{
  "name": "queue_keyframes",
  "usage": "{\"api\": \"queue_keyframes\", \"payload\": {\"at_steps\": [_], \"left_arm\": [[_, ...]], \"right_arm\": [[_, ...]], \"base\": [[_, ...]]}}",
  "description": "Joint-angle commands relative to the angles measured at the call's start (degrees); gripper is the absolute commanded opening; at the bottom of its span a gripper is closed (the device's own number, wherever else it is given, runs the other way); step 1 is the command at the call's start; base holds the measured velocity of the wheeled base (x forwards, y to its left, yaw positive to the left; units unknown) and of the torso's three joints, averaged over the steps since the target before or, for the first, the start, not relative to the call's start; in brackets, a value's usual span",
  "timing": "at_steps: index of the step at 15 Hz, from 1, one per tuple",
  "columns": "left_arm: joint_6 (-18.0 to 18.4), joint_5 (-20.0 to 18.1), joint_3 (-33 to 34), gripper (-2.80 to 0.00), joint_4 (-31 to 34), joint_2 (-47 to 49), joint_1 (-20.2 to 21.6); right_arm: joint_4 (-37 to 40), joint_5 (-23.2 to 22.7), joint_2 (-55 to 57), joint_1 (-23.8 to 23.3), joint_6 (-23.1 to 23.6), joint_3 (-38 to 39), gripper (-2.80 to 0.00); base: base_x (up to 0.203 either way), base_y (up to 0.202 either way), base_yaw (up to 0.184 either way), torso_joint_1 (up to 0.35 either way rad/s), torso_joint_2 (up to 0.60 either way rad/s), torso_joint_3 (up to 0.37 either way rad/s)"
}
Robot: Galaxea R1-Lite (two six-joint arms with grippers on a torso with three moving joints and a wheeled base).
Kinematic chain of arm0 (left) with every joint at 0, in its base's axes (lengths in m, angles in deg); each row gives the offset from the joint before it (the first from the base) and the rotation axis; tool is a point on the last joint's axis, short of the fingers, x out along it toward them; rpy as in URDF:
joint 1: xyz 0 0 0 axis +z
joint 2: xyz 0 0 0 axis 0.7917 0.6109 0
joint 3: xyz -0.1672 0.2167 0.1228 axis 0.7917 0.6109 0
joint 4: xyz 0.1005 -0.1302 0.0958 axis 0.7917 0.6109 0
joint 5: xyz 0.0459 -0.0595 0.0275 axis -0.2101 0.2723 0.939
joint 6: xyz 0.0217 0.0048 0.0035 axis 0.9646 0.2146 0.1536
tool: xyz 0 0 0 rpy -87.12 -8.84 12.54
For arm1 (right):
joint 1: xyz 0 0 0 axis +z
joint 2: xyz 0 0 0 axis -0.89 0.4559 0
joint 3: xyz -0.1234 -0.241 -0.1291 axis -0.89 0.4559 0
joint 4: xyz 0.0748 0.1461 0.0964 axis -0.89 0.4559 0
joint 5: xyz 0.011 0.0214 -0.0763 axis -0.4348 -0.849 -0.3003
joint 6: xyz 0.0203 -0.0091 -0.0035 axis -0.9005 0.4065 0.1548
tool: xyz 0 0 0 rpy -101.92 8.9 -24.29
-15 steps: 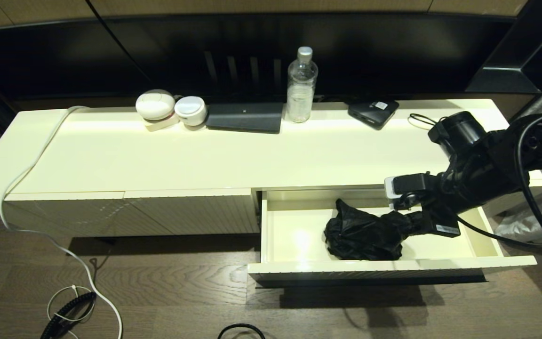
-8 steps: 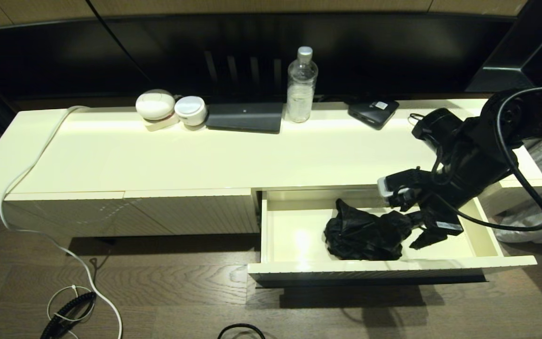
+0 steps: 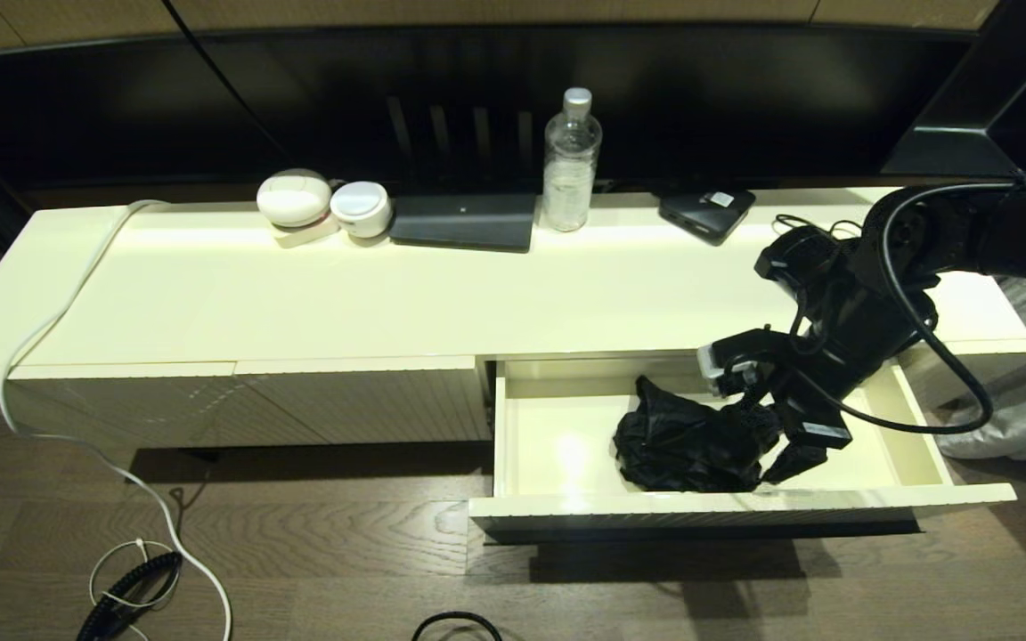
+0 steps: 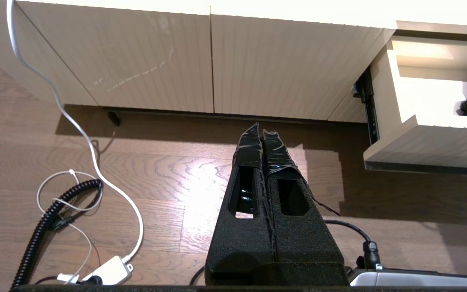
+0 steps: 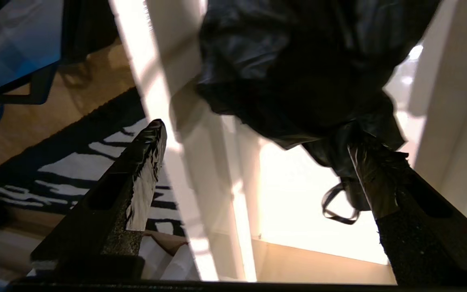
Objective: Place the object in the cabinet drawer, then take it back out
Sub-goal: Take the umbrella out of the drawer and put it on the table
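The black compact umbrella lies as a wrinkly bundle in the pulled-out cream drawer, a little left of its middle. My right gripper hangs open at the umbrella's right end, over the drawer. In the right wrist view the umbrella fills the far side, and its short handle with the wrist loop rests against one finger. The other finger stands well apart, out past the drawer's front. My left gripper is shut and parked low over the floor, left of the drawer.
On the cabinet top stand a clear bottle, a flat black box with a white sticker, a dark slab, two white round devices and a thin cable coil. Ribbed doors are shut. A white cable trails over the floor.
My right gripper has opened and let go of the umbrella's handle. The arm has swung leftward and turned more downward. The umbrella stays in the drawer.
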Motion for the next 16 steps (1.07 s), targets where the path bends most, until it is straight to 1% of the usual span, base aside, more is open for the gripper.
{"api": "queue_keyframes", "payload": {"at_steps": [1, 3, 7, 13, 16], "left_arm": [[-0.07, 0.02, 0.00, -2.80, -0.02, -0.09, -0.01], [-0.07, 0.02, 0.00, -2.80, -0.02, -0.09, -0.01], [-0.07, 0.02, 0.00, -2.80, -0.02, -0.09, -0.01], [-0.07, 0.02, 0.00, -2.80, -0.02, -0.09, -0.01], [-0.07, 0.02, 0.00, -2.80, -0.02, -0.09, -0.01]], "right_arm": [[-2.23, 0.05, 2.54, -0.63, 0.39, -2.15, 0.00], [-4.61, 0.47, 2.82, -1.60, 0.45, -2.23, 0.00], [-5.37, 0.72, 3.63, -1.95, 0.39, -1.77, 0.00], [-12.56, 0.89, 5.72, -3.12, 0.23, -2.23, 0.00], [-12.70, 1.09, 5.58, -3.51, 0.32, -2.31, 0.00]], "base": [[0.000, 0.000, 0.000, 0.000, 0.00, 0.000], [0.000, 0.000, 0.000, 0.000, 0.00, 0.000], [0.000, 0.000, 0.000, 0.000, 0.00, 0.000], [0.000, 0.000, 0.000, 0.000, 0.00, 0.000], [0.000, 0.000, 0.000, 0.000, 0.00, 0.000]]}}
